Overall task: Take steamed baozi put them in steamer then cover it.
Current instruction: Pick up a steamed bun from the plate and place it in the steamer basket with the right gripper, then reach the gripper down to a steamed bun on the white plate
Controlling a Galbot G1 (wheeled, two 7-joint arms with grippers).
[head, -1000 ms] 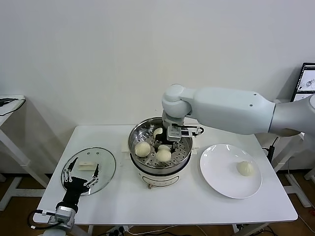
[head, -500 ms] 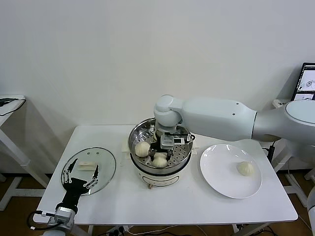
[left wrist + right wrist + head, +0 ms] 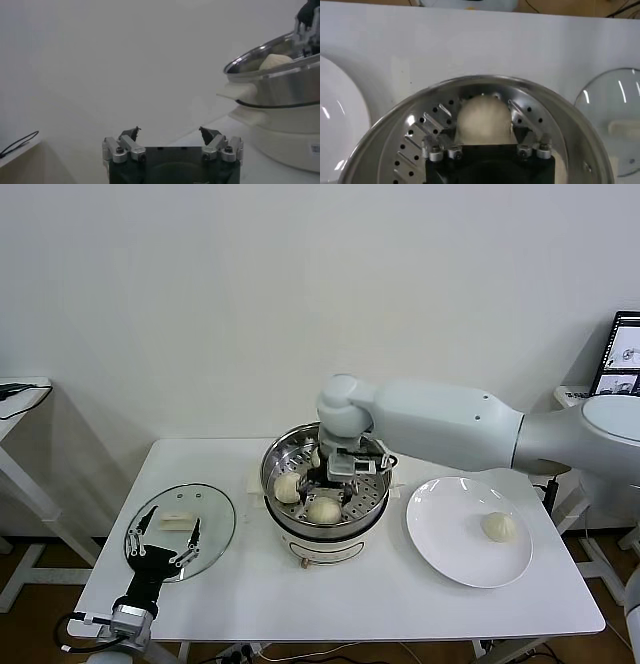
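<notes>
The steamer (image 3: 372, 506) stands mid-table, a shiny pot with a perforated tray (image 3: 417, 132). My right gripper (image 3: 330, 492) reaches down into it and is open. Its fingers (image 3: 445, 136) stand on either side of a baozi (image 3: 484, 120) that rests on the tray near the front wall (image 3: 323, 510). A second baozi (image 3: 288, 487) lies to its left and a third (image 3: 315, 457) peeks out behind the wrist. Another baozi (image 3: 498, 526) sits on the white plate (image 3: 450, 556). The cover (image 3: 205, 514), a glass lid with a white handle (image 3: 176, 519), lies flat at the left. My left gripper (image 3: 160, 536) hovers open over its front edge.
The plate sits right of the steamer, close to the table's right front corner. In the left wrist view the steamer (image 3: 280, 85) rises to one side with a baozi (image 3: 274, 61) showing over its rim. A side table (image 3: 20, 399) stands at the far left and a monitor (image 3: 625, 354) at the far right.
The right gripper has carried its baozi a little to the left and toward the front of the tray, then spread its fingers off it. The left arm has not moved.
</notes>
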